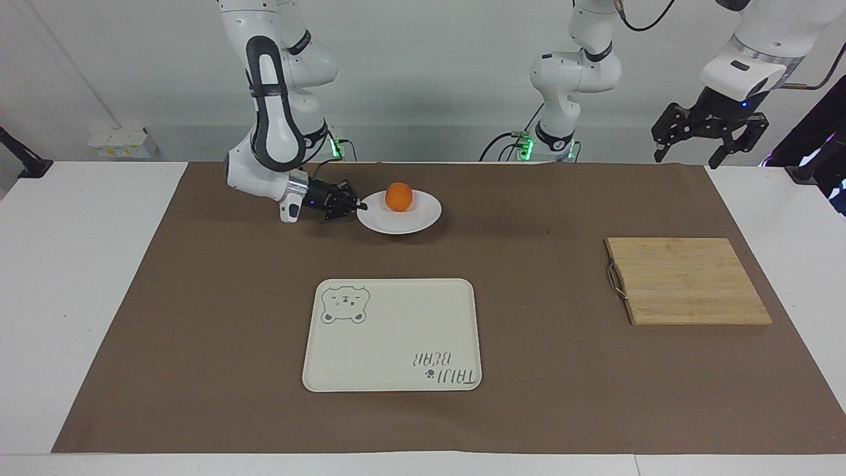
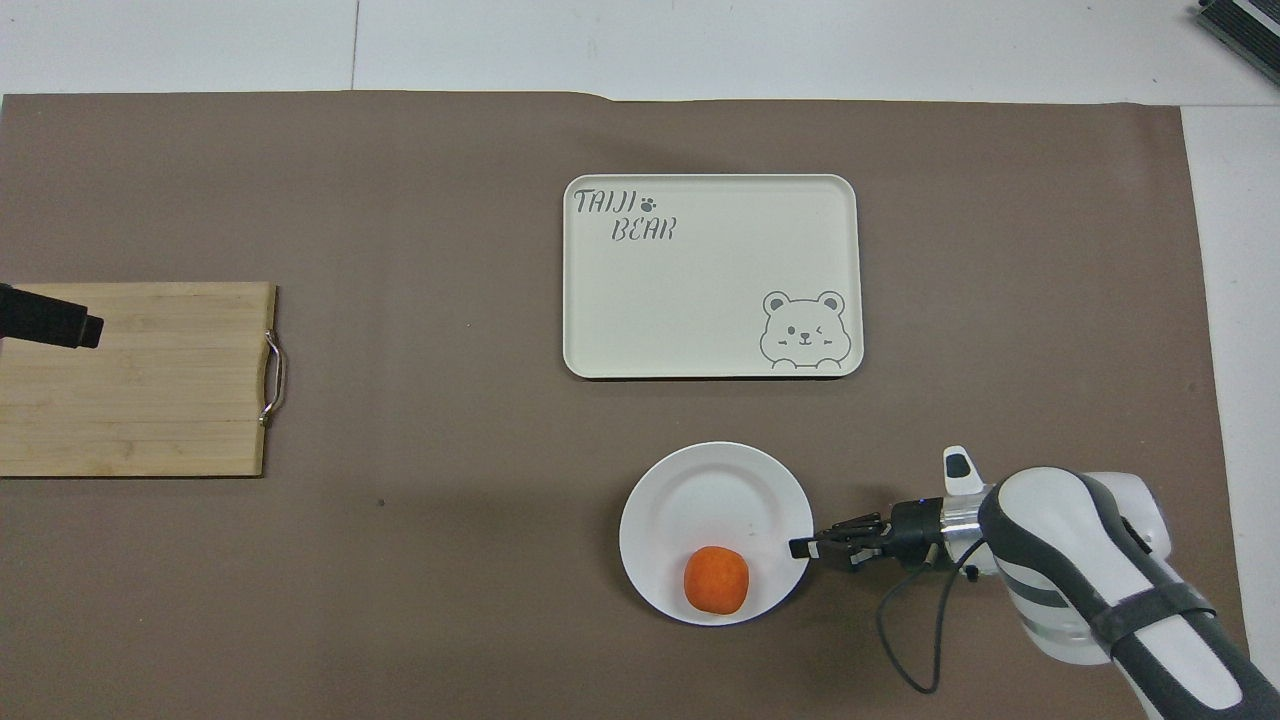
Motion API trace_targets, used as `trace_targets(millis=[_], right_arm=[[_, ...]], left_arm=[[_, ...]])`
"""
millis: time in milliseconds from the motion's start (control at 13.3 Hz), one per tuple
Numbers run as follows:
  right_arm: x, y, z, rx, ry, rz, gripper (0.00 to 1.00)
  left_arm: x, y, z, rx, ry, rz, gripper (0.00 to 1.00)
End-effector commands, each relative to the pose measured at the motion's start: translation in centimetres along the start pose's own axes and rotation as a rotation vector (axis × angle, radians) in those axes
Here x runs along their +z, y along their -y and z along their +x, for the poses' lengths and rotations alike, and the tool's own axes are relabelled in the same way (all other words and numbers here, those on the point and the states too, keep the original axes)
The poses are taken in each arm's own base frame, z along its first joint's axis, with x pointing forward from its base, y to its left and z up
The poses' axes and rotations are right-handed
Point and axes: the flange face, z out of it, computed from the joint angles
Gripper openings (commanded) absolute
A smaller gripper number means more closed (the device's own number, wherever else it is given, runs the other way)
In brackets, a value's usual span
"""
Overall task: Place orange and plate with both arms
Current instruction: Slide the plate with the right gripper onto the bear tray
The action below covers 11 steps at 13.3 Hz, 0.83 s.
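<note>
The white plate [image 1: 413,219] carries the orange [image 1: 398,196], which sits toward the rim nearest the robots. My right gripper [image 1: 360,206] is shut on the plate's rim at the right arm's end and holds it tilted. In the overhead view the plate [image 2: 700,495], the orange [image 2: 716,579] and the right gripper [image 2: 800,547] show the same hold. My left gripper [image 1: 687,160] is open and empty, waiting high over the cutting board's end of the table.
A cream tray with a bear drawing [image 1: 393,334] lies mid-table, farther from the robots than the plate; it also shows in the overhead view [image 2: 710,275]. A wooden cutting board with a metal handle [image 1: 687,281] lies toward the left arm's end.
</note>
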Motion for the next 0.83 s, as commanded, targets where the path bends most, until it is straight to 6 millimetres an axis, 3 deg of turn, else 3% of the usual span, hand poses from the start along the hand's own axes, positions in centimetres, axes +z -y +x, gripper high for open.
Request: trace_targets(millis=[0, 451, 751], right_arm=[[0.2, 0.1, 0.4, 0.084, -0.018, 0.003, 0.00], [-0.2, 1.8, 2.2, 0.261, 0.038, 0.124, 0.00], [-2.1, 1.8, 4.4, 0.330, 0.046, 0.192, 0.00]], left_arm=[[-0.4, 0.2, -0.6, 0.001, 0.005, 0.005, 1.00], [-0.4, 0.1, -0.6, 0.002, 0.005, 0.005, 1.00], [-0.4, 0.1, -0.6, 0.002, 0.005, 0.005, 1.00]])
